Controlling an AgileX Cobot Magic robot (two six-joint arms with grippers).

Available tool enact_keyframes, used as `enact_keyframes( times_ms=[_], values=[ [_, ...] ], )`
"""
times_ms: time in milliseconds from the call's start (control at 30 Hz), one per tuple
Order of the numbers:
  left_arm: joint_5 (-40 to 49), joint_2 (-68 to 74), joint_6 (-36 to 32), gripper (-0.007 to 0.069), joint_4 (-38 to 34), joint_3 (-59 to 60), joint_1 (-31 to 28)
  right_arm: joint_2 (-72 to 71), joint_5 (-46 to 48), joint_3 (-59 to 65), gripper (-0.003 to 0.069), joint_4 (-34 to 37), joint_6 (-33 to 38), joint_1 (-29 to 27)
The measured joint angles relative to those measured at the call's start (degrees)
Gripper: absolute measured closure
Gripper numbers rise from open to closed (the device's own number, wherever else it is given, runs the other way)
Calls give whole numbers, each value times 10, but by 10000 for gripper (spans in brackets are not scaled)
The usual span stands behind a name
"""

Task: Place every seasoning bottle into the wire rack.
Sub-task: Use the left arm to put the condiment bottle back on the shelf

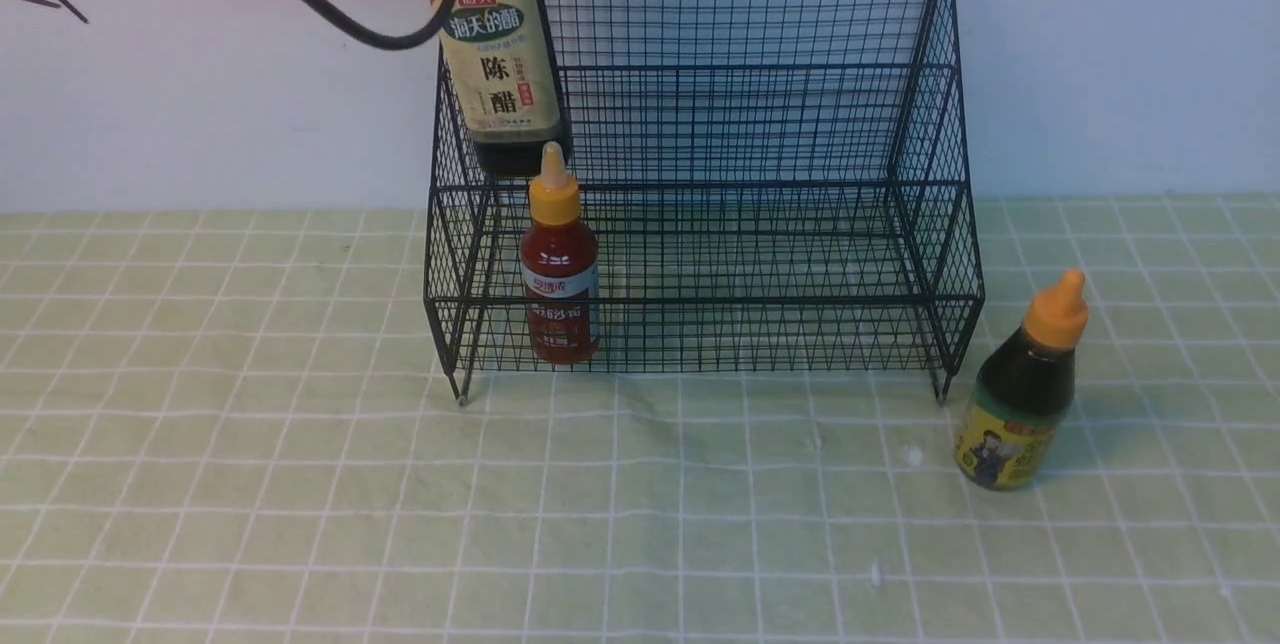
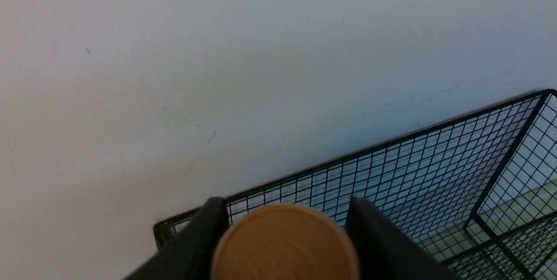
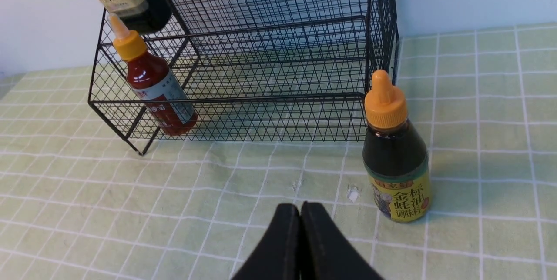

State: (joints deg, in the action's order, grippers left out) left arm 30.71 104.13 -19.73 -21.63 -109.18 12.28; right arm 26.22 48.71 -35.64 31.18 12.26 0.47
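Right hand point(image 3: 300, 232) clenched, empty, over the green-checked worktop point(image 1: 300, 484). Near it, ahead: squat oyster-sauce bottle point(image 1: 1022, 389), upright on the worktop, outside the wire rack point(image 1: 760, 254). Farther on, red sauce bottle point(image 1: 559, 269) stands in the rack's lower tier, left end. Beyond, left hand point(image 2: 286, 212) grasps the gold cap point(image 2: 285, 249) of the vinegar bottle point(image 1: 495, 54), which hangs tilted beneath it at the upper tier's left end. Contact with the tier unclear.

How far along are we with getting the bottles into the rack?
Done: the small red bottle stands in the lower tier of the wire rack, at its left end. In hand: the left gripper holds the tall dark bottle by its top at the rack's upper left, not yet released. Left: the squat dark bottle stands on the table right of the rack; the right gripper is shut, empty.
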Motion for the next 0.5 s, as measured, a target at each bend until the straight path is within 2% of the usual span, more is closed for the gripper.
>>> enact_keyframes(
  times_ms=[500],
  values=[
    [56,68,-2,313,-1,0,1,0,0,0,672,0,0,0]
  ],
)
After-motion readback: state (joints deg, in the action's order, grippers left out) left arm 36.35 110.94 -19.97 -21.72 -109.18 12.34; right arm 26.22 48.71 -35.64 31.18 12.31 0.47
